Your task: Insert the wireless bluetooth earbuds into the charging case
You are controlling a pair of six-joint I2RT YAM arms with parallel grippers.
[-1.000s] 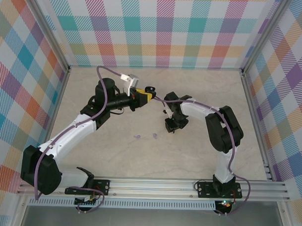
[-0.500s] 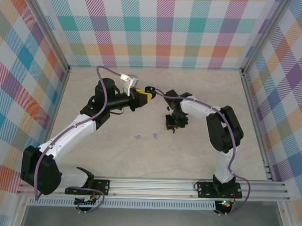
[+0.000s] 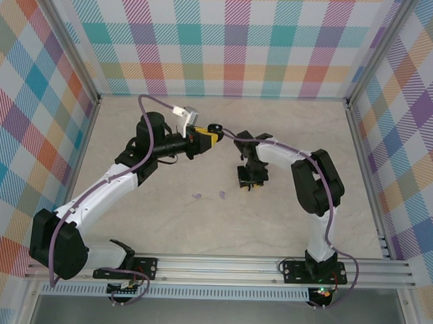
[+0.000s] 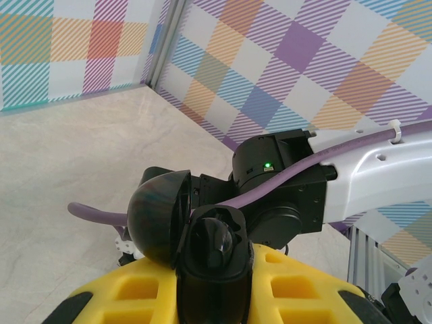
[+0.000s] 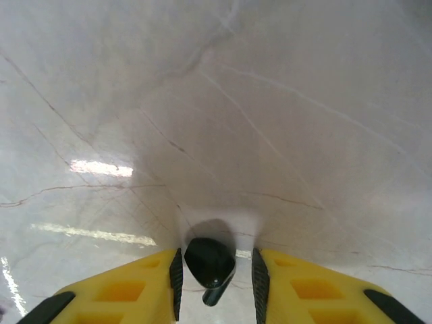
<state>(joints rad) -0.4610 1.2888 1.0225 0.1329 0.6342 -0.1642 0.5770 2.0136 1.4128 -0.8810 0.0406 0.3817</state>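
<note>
My left gripper [image 3: 212, 131] is held above the table, shut on the black charging case [image 4: 214, 270]. The case's round lid [image 4: 158, 216] is swung open to the left, and one black earbud [image 4: 219, 243] sits in a socket. My right gripper [image 3: 245, 183] points straight down at the table with a second black earbud [image 5: 209, 262] lying between its jaws. That bud rests against the left pad [image 5: 176, 280], with a gap to the right pad, so the right gripper [image 5: 216, 273] is open. Two pale lilac earbuds [image 3: 197, 195] [image 3: 222, 195] lie on the table to its left.
The marble-look table [image 3: 271, 221] is walled by checked panels with metal posts. An aluminium rail [image 3: 234, 266] runs along the near edge. In the left wrist view the right arm's wrist [image 4: 283, 189] hangs close behind the held case.
The right gripper's jaws have narrowed around the black earbud on the table and the gripper has turned slightly. The left arm and the case have not moved.
</note>
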